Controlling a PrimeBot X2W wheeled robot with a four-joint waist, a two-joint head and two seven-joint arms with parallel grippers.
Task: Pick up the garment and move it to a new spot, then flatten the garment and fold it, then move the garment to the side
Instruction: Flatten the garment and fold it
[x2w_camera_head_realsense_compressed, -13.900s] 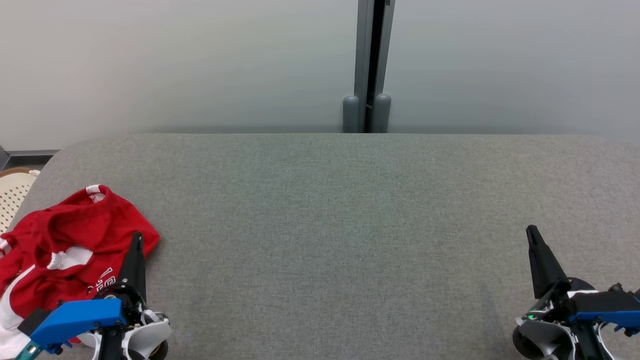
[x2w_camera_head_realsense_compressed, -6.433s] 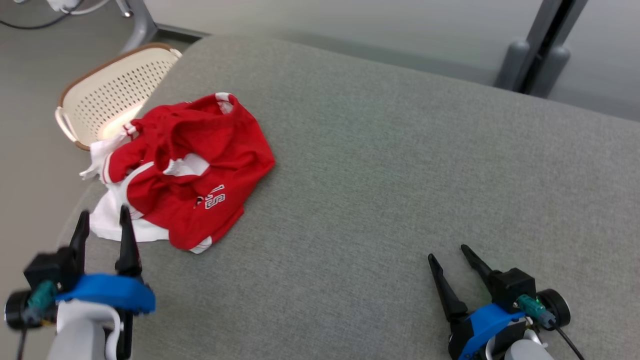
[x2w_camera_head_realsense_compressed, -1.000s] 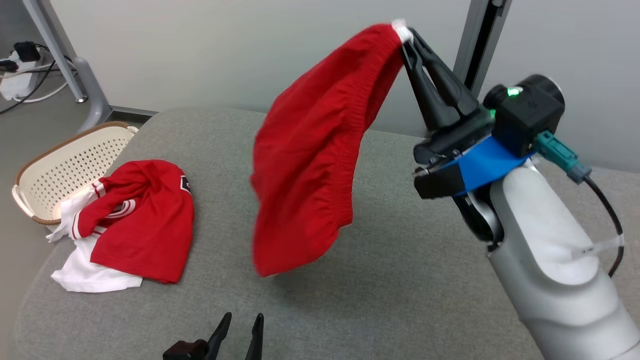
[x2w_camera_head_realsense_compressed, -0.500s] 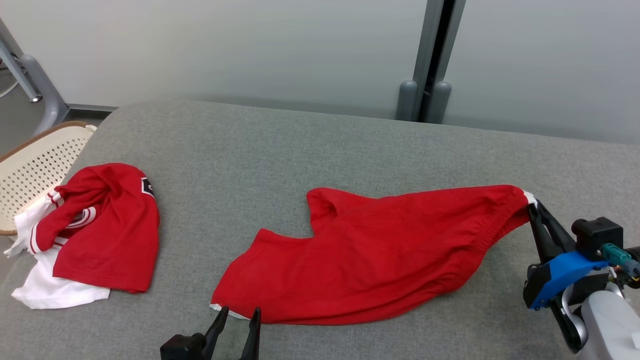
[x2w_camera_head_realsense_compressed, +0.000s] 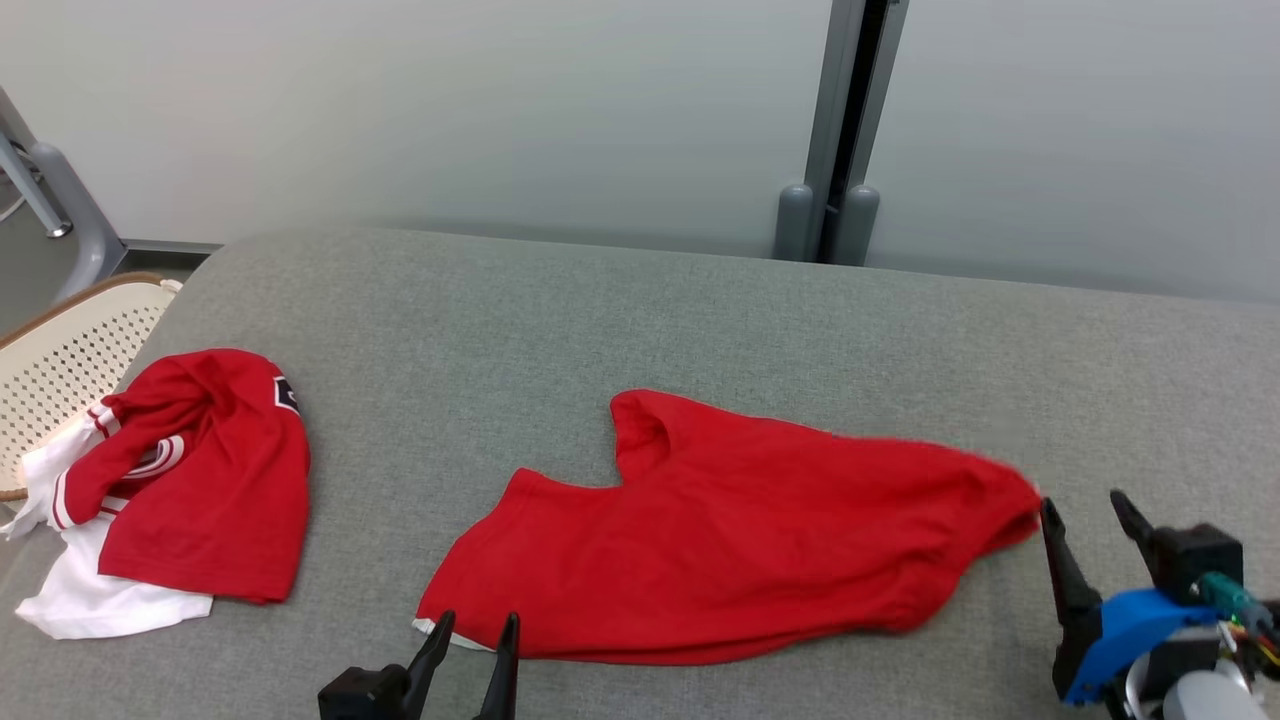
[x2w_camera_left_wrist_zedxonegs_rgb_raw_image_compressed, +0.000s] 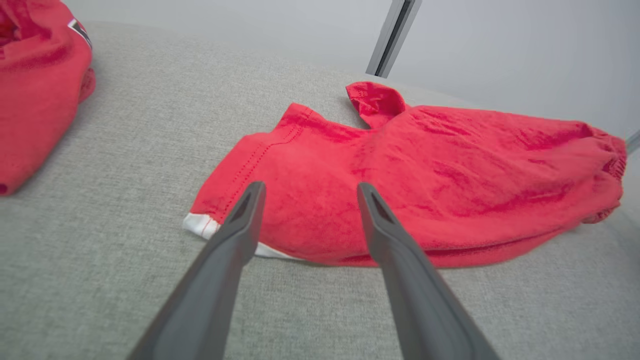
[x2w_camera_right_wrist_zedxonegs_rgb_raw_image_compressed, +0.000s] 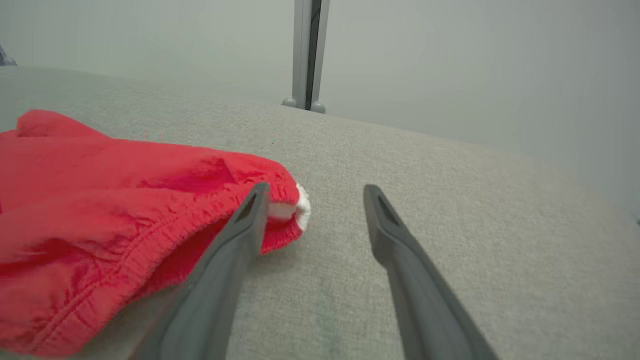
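Observation:
The garment (x2w_camera_head_realsense_compressed: 740, 540) is a pair of red shorts with a white trim, lying spread but wrinkled across the middle of the grey table (x2w_camera_head_realsense_compressed: 640, 330). My right gripper (x2w_camera_head_realsense_compressed: 1082, 505) stands open just right of its elastic waistband corner. In the right wrist view the waistband (x2w_camera_right_wrist_zedxonegs_rgb_raw_image_compressed: 280, 195) lies against the left finger (x2w_camera_right_wrist_zedxonegs_rgb_raw_image_compressed: 235, 235), and its white-edged corner shows between the fingers of that gripper (x2w_camera_right_wrist_zedxonegs_rgb_raw_image_compressed: 316, 187). My left gripper (x2w_camera_head_realsense_compressed: 478, 620) is open at the front edge, its tips just over the leg hem. The left wrist view shows the shorts (x2w_camera_left_wrist_zedxonegs_rgb_raw_image_compressed: 425, 170) beyond the open left gripper (x2w_camera_left_wrist_zedxonegs_rgb_raw_image_compressed: 310, 186).
A heap of red and white clothes (x2w_camera_head_realsense_compressed: 190, 470) lies at the table's left end. A cream perforated basket (x2w_camera_head_realsense_compressed: 70, 340) stands beyond that edge. A grey post (x2w_camera_head_realsense_compressed: 830, 130) rises behind the table against the pale wall.
Earlier the shorts hung in the air from my shut right gripper. They were then laid across the table. The right gripper has now opened and let the waistband drop.

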